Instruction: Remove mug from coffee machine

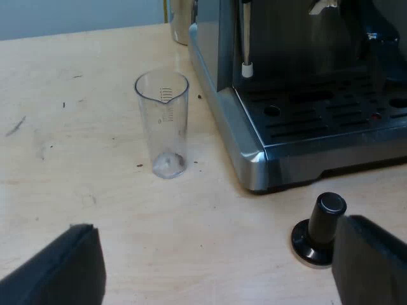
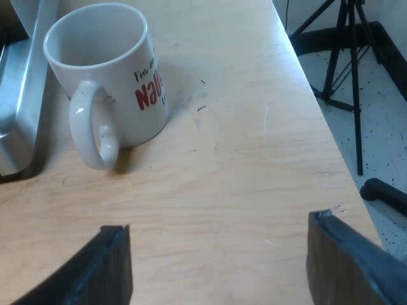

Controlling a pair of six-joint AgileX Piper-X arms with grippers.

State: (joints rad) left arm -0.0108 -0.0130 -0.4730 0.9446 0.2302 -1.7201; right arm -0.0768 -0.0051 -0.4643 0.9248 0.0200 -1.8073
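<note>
Although the mug [image 2: 108, 76] stands just beside the espresso machine [image 1: 305, 127], it rests upright on the worktop [image 2: 254, 159], apart from the machine's metal edge, with its handle turned toward the right end effector [image 2: 219, 254]. The right end effector hangs over bare wood near the mug, fingers spread wide and holding nothing. The left end effector [image 1: 219, 254] is likewise wide open and empty, above the worktop close to the tamper [image 1: 320, 229], whose black knob stands upright by the machine's corner. A measuring glass [image 1: 163, 124] stands upright near the machine's side, apart from it. The stretch of drip tray [image 1: 331, 114] seen from the left wrist bears no vessel.

Judged from this arrangement, the removal itself appears complete: the mug is off the machine, set down and released. What may be left is small, at most drawing the right arm clear of the mug. Whether the mug holds any liquid cannot be told.
</note>
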